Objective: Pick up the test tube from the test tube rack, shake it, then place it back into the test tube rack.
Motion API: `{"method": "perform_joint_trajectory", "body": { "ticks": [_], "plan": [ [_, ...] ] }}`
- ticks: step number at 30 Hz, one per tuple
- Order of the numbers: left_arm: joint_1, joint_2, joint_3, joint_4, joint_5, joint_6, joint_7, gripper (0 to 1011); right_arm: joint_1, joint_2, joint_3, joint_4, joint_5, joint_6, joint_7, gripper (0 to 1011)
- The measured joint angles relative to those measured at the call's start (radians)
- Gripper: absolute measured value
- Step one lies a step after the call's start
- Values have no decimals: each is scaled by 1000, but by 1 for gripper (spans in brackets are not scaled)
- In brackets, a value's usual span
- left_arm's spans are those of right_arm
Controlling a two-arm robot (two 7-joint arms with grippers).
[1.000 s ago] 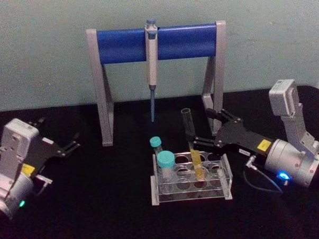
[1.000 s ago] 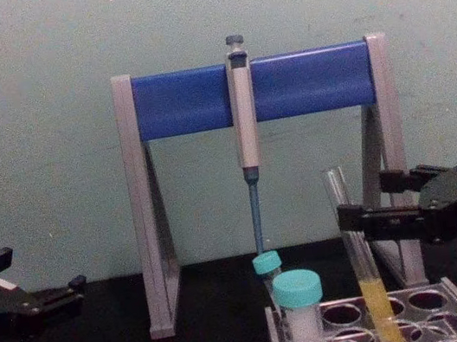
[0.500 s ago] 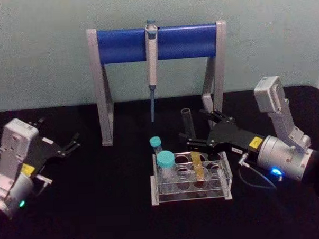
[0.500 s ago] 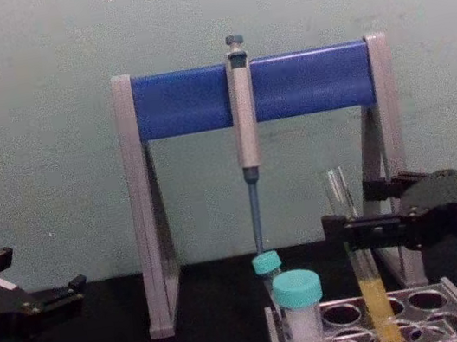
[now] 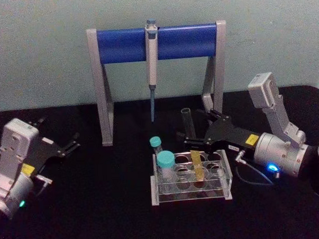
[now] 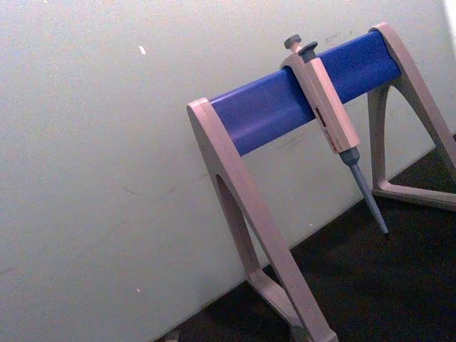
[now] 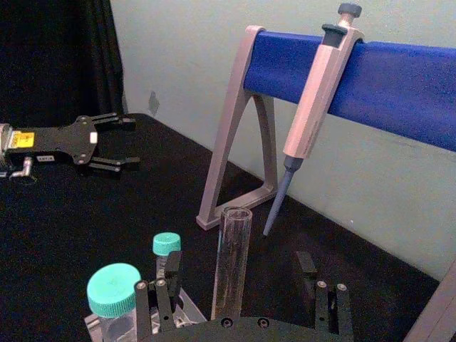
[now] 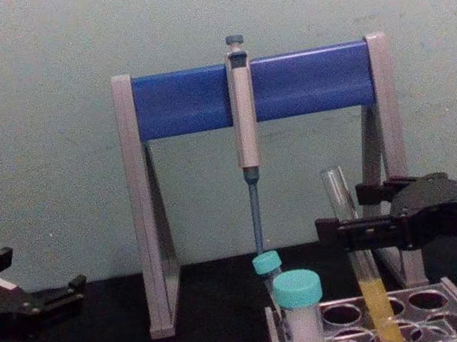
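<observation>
Right pincer [image 7: 238, 269] wide astride the test tube [image 7: 232, 242] in right wrist view, yellow liquid [image 8: 380, 312] in chest view; left pincer [image 5: 73, 143] wide.

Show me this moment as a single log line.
phase: pre-grasp | right gripper: open, straddling tube | tube: in rack, tilted | left gripper: open, parked left

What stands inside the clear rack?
The test tube with yellow liquid, a wide teal-capped tube and a thin one. A finger of the right gripper hides part of the test tube.
</observation>
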Motion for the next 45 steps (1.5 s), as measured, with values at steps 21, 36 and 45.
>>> {"method": "perform_joint_trajectory", "body": {
  "ticks": [21, 36, 45],
  "plan": [
    [0, 0, 0, 0, 0, 0, 0, 1001, 2, 3, 0, 3, 15, 15, 3, 1000],
    [0, 0, 0, 0, 0, 0, 0, 1001, 1, 3, 1, 3, 13, 13, 2, 810],
    [0, 0, 0, 0, 0, 0, 0, 1001, 1, 3, 1, 2, 13, 12, 2, 534]
  ]
}}
